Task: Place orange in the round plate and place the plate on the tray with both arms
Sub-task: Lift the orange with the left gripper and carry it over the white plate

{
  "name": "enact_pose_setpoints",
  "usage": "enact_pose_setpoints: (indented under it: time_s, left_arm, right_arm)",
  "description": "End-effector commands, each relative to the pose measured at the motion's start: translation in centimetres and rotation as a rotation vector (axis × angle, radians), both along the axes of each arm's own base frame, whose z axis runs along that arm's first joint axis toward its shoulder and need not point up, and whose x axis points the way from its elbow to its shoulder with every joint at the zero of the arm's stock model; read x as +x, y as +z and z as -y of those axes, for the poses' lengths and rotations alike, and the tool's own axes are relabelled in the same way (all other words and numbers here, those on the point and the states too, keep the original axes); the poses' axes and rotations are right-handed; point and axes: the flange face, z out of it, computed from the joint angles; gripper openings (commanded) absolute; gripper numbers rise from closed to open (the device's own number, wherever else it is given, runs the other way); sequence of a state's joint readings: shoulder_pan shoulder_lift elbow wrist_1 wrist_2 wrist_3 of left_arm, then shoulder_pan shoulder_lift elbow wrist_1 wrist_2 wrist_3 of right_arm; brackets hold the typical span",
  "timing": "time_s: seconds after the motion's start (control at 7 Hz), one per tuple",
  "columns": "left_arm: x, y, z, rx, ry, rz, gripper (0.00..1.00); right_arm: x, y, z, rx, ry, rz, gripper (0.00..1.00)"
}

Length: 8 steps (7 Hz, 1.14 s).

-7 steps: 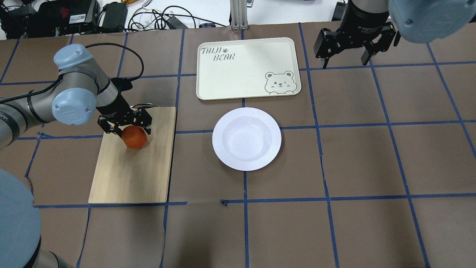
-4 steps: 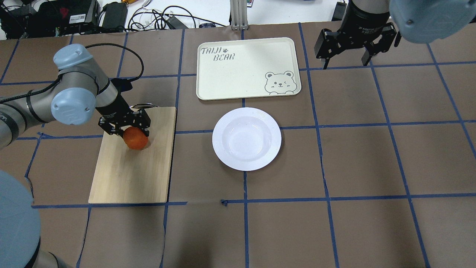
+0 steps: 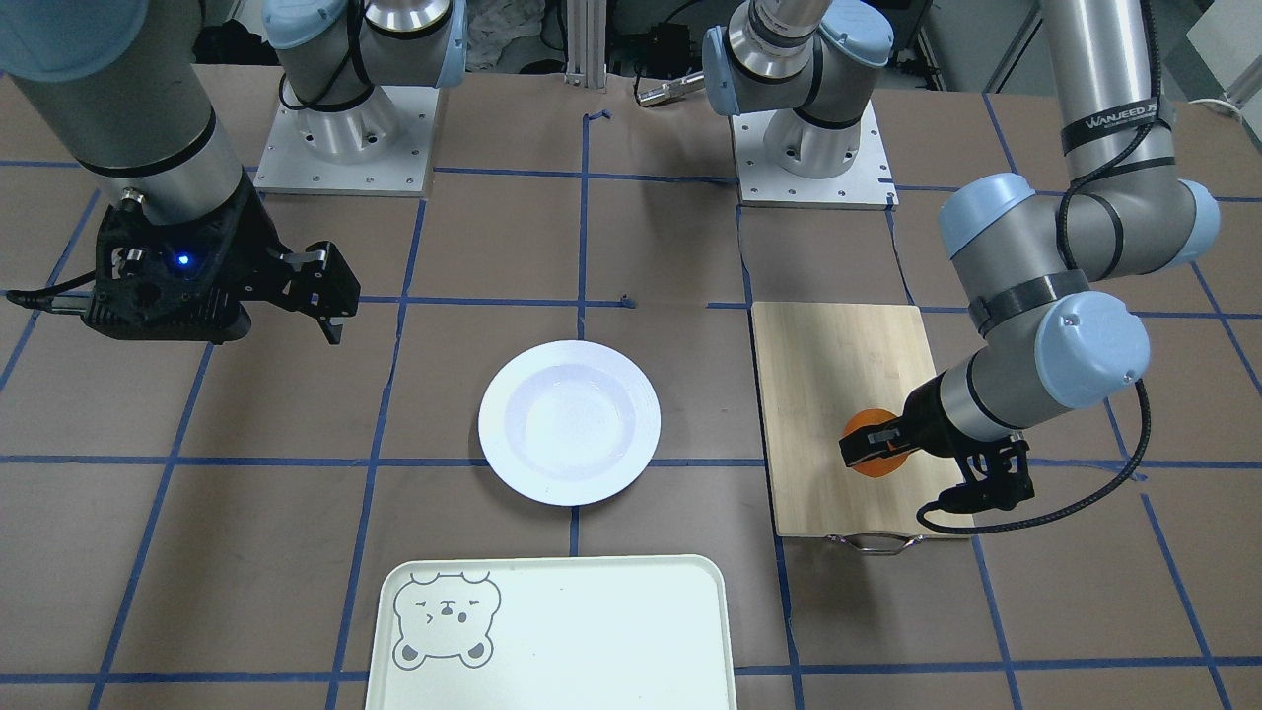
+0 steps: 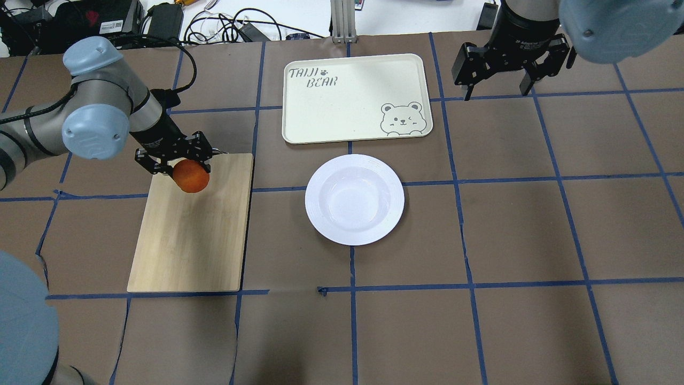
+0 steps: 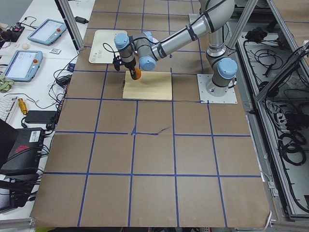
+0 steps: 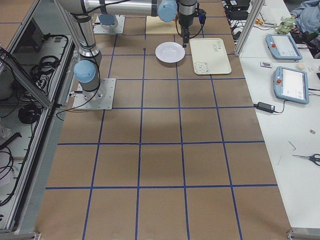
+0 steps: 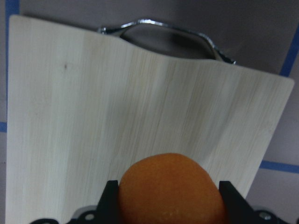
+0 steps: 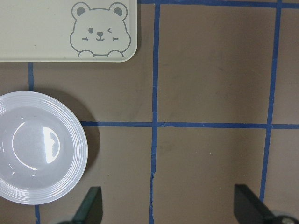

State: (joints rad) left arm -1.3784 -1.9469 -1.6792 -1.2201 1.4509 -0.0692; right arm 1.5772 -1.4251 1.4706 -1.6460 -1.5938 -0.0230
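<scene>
Moved toward the board's point(image 4: 192, 235) handle end since before, the orange point(image 4: 191, 177) sits pinched in the left gripper point(image 4: 183, 168).
Plate point(image 4: 320, 219) and tray point(image 4: 342, 107) lie well apart from it; right gripper point(image 4: 497, 92) spread, beside the tray.

I stand in a robotics lab: my brown desk point(image 4: 513, 224) gridded with blue tape, tangled black cables point(image 4: 224, 24) and blue-rimmed grey teach pendants point(image 6: 290, 85) at twelve o'clock.
</scene>
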Motion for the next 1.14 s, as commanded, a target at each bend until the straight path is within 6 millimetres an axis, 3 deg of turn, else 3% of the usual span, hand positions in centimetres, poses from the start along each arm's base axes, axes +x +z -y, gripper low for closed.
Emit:
enact_pose_setpoints:
  time_s: [0.0, 0.43, 0.57, 0.71, 1.0]
  left_arm:
    - [-6.7, 2.0, 1.4, -0.027, 0.115, -0.061, 0.0]
    - [-20.3, 1.3, -1.1, 0.012, 0.211, -0.129, 0.0]
    - [-23.5, 0.9, -2.1, 0.021, 0.209, -0.138, 0.0]
    - [-25.7, 0.3, -3.3, 0.045, 0.224, -0.127, 0.0]
    - [-27.1, -1.4, -3.7, 0.073, 0.21, -0.119, 0.0]
  right_arm:
    - [-0.3, 0.0, 0.1, 0.0, -0.005, 0.0, 1.0]
    - [-0.4, -0.3, 0.0, 0.007, -0.006, 0.0, 1.0]
    - [-0.5, -0.3, 0.1, 0.007, -0.006, 0.0, 1.0]
    - [-0.5, -0.2, 0.0, 0.005, -0.006, 0.0, 1.0]
    - [-0.5, -0.3, 0.0, 0.007, -0.008, 0.0, 1.0]
